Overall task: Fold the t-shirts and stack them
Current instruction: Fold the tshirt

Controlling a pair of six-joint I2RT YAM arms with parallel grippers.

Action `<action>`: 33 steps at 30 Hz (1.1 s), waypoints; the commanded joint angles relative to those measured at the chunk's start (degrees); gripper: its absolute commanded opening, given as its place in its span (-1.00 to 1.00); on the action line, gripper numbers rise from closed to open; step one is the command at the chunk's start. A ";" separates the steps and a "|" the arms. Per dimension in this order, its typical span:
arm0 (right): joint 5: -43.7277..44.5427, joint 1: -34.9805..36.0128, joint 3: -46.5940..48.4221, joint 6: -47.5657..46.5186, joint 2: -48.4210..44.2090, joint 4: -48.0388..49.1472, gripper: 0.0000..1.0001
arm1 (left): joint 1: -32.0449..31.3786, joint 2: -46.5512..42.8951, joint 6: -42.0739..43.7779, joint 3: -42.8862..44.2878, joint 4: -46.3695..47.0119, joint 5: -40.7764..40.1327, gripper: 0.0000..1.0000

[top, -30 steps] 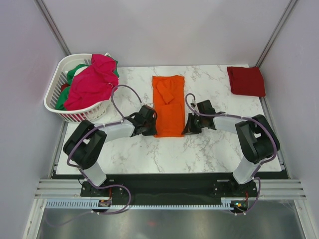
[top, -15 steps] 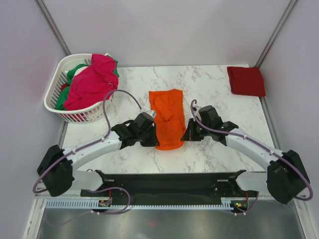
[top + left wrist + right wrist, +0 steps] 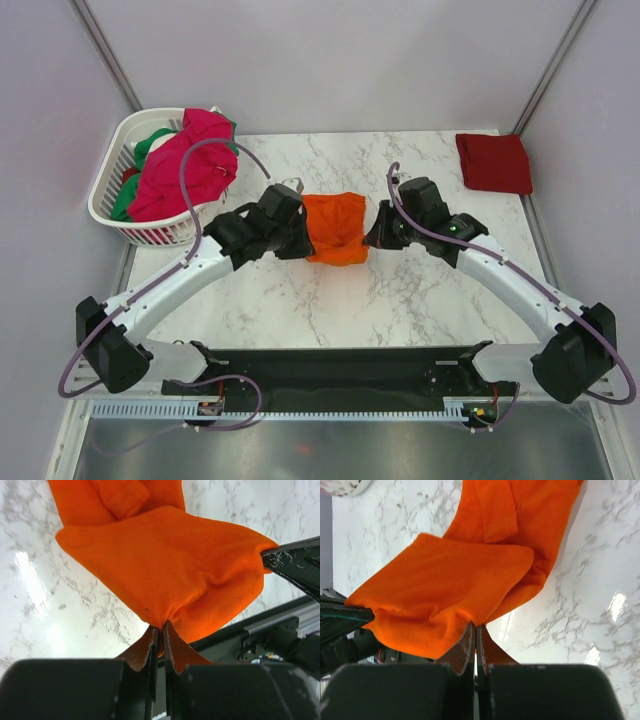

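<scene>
Left gripper (image 3: pixel 303 236), right gripper (image 3: pixel 373 236) clenched on orange t-shirt (image 3: pixel 336 226), mid-fold; we log dark red t-shirt (image 3: pixel 494 162) done, far-right corner; basket (image 3: pixel 150 233) unemptied.

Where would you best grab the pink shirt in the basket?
Probably a raised fold at the top of the pink shirt, from straight above: it is heaped above the basket, whose walls block the sides.
</scene>
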 commanded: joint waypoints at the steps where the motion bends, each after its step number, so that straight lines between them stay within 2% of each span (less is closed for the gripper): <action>1: 4.26 -1.70 6.47 -3.41 3.57 -1.13 -1.00 | 2.88 3.82 5.74 7.40 -3.18 -3.21 -0.76; 9: 4.26 -4.43 17.28 -6.57 14.90 -1.31 -1.00 | 10.27 15.68 11.63 18.05 -3.27 0.56 -0.73; 13: 4.17 -5.92 21.32 -7.02 20.08 -1.14 -1.00 | 12.38 23.32 13.56 23.67 -3.27 1.97 -0.73; 25: 2.42 -9.88 31.77 -8.33 35.28 -1.05 -1.00 | 18.36 38.97 15.76 36.24 -3.80 6.36 -0.73; 27: 2.24 -10.41 34.06 -8.42 38.19 -1.05 -0.81 | 19.50 43.35 16.03 38.70 -3.88 7.51 -0.71; 28: 2.07 -11.28 36.86 -8.34 41.34 -1.13 -0.70 | 19.94 45.29 16.20 41.85 -4.06 7.77 -0.60; 29: 2.15 -11.72 38.63 -8.07 43.11 -1.13 -0.14 | 20.47 47.31 16.99 44.05 -4.06 8.82 -0.43; 30: 2.50 -12.34 40.82 -7.90 44.95 -1.13 0.18 | 21.60 49.60 17.43 49.82 -4.15 9.35 -0.22; 31: 2.59 -13.04 46.24 -7.55 49.24 -1.57 0.39 | 22.40 55.45 17.61 53.36 -4.76 10.05 0.05; 32: 1.63 -14.70 49.42 -6.67 51.54 -1.66 0.62 | 23.19 58.12 17.00 57.13 -6.33 11.45 0.20; 33: 0.84 -15.67 52.85 -6.23 54.00 -2.10 0.67 | 24.15 61.19 16.56 61.00 -7.21 12.94 0.31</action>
